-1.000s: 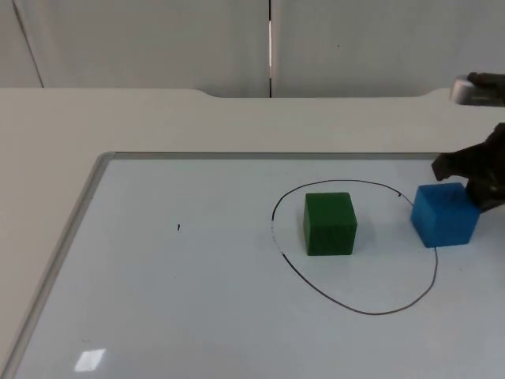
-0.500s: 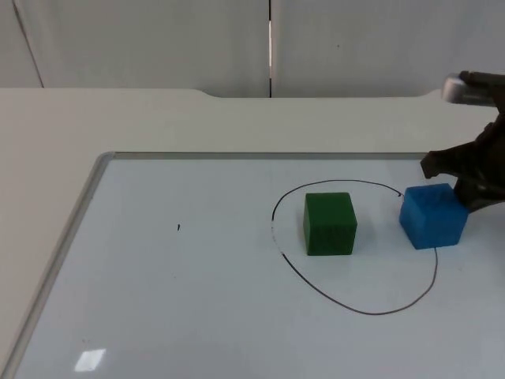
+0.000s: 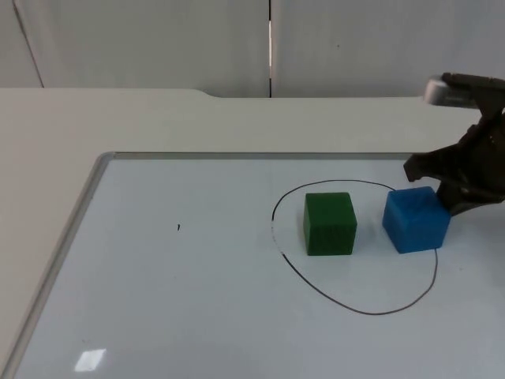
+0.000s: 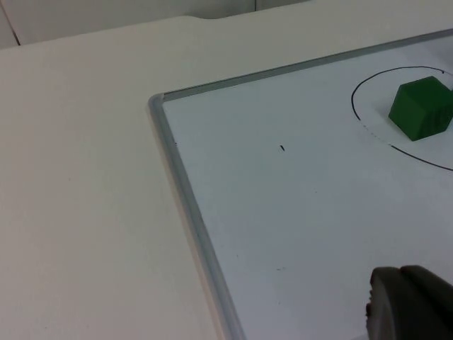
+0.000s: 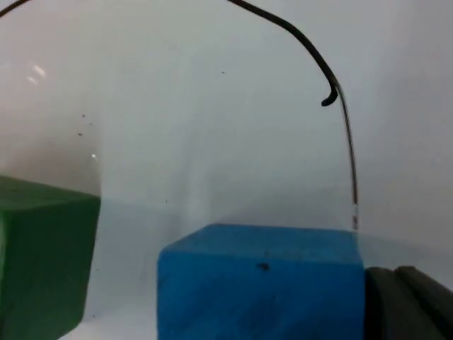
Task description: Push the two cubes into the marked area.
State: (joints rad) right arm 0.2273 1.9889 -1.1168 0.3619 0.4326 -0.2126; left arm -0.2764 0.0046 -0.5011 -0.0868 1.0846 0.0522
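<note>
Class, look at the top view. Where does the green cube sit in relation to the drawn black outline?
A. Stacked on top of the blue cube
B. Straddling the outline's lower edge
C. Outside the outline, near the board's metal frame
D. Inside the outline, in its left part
D: the green cube stands wholly within the black outline, in its left part, apart from the blue cube.

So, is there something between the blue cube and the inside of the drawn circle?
Nothing visible blocks it. The blue cube sits at the marked circle's right edge, with bare board toward the green cube. The right pincer is right behind it.
</note>
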